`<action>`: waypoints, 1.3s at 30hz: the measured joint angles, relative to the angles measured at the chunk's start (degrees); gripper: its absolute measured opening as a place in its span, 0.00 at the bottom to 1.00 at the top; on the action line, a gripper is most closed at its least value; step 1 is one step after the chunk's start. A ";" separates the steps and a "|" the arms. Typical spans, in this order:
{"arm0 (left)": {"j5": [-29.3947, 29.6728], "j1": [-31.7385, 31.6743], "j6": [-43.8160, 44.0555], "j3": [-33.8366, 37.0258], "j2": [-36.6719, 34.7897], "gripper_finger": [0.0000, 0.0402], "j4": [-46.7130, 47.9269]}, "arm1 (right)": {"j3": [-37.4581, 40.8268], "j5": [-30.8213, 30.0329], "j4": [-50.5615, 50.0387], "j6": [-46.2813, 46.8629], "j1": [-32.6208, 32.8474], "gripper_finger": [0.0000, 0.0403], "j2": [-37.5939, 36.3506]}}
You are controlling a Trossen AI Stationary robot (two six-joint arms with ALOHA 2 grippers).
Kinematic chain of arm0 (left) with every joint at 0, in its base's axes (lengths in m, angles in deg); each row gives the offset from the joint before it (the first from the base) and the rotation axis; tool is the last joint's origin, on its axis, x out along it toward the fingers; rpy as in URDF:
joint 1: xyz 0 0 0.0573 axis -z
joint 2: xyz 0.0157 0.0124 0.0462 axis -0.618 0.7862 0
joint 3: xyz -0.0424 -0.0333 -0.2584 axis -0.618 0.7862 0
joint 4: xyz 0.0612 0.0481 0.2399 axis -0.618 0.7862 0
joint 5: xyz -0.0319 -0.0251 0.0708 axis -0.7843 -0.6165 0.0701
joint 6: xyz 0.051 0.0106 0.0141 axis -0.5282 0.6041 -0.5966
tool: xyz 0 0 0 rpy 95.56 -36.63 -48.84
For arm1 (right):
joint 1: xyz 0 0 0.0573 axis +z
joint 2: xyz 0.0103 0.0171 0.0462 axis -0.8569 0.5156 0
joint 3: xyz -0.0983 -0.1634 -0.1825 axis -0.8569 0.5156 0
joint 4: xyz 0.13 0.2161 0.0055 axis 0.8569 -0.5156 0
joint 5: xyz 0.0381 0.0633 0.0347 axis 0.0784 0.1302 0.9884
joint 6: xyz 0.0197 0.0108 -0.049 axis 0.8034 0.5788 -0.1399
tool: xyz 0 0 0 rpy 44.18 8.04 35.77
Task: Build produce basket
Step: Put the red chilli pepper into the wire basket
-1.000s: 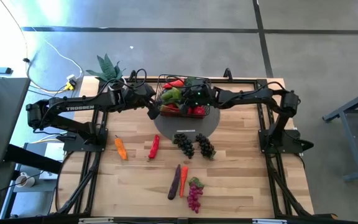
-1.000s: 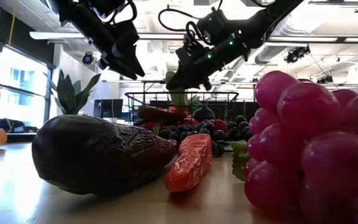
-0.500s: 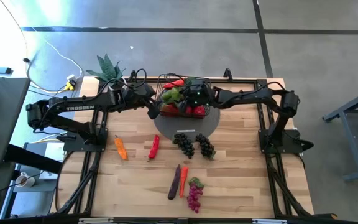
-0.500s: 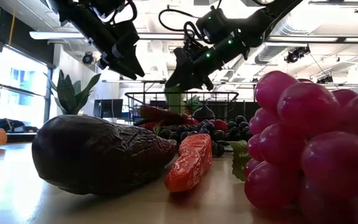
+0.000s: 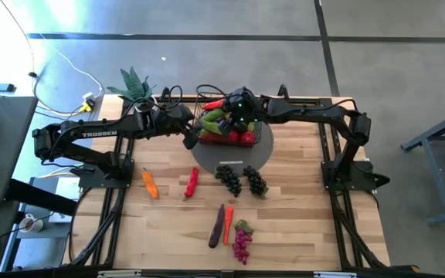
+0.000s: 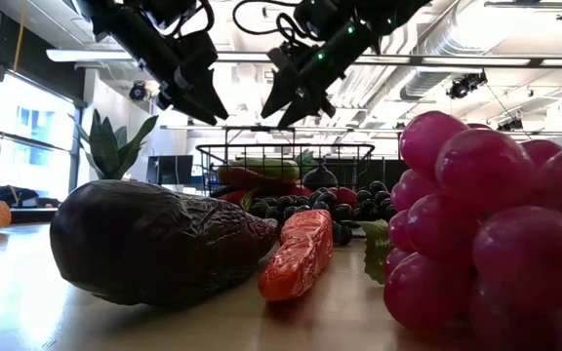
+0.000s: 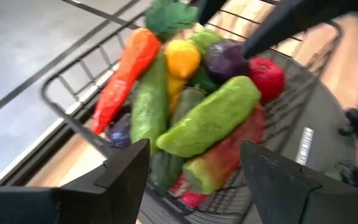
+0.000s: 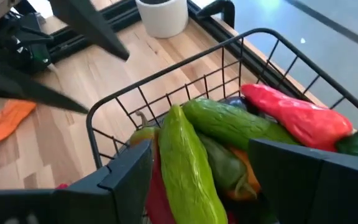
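While both arms reach in from opposite sides, the basket (image 5: pixel 226 123) sits on a grey round disc (image 5: pixel 207 158) at the far middle of the table (image 5: pixel 300 224), loaded with produce. The right gripper (image 5: pixel 238 104) hangs above the basket with its fingers spread apart and nothing between them; a light green pepper (image 8: pixel 188 168) lies directly below it, on top of the pile. The left gripper (image 5: pixel 190 133) is poised just beside the basket's left wall, jaws partly spread and empty. Within the basket the left wrist view shows a long red pepper (image 7: pixel 126 68), a dark green cucumber (image 7: pixel 149 102), a yellow lemon (image 7: pixel 180 57), a purple item (image 7: pixel 224 59) and a red apple (image 7: pixel 267 76). On the table near the disc lie two dark grape bunches (image 5: pixel 242 181), a red pepper (image 5: pixel 191 182) and an orange carrot (image 5: pixel 151 184). Nearer the front edge lie an eggplant (image 5: pixel 218 225), a second carrot (image 5: pixel 229 224) and purple grapes (image 5: pixel 242 241). A potted plant (image 5: pixel 135 83) stands at the far left corner.
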 joint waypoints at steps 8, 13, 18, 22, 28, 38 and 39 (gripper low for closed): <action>-3.68 2.65 0.46 0.00 0.00 0.59 1.90 | -5.67 -0.20 -11.08 0.91 2.03 0.61 -0.09; -3.63 5.70 3.34 0.00 0.00 0.59 6.15 | -6.73 -0.31 -16.71 1.94 4.37 0.61 -0.10; -3.48 8.74 11.85 0.00 0.00 0.59 10.61 | -6.73 -0.39 -21.75 5.45 6.11 0.61 -0.11; -4.93 11.70 20.18 0.00 0.00 0.59 14.26 | -6.73 -0.77 -24.28 6.92 7.23 0.61 -0.46; -6.24 16.77 33.09 0.02 -0.01 0.59 16.18 | -6.73 -6.91 -26.75 9.08 7.55 0.61 -3.62; -0.41 25.81 52.31 0.02 0.38 0.59 17.50 | -6.75 -8.98 -34.56 7.75 5.99 0.61 -9.86; 0.73 26.62 53.47 0.02 0.70 0.59 17.92 | -6.75 -8.96 -35.06 7.73 5.99 0.61 -10.21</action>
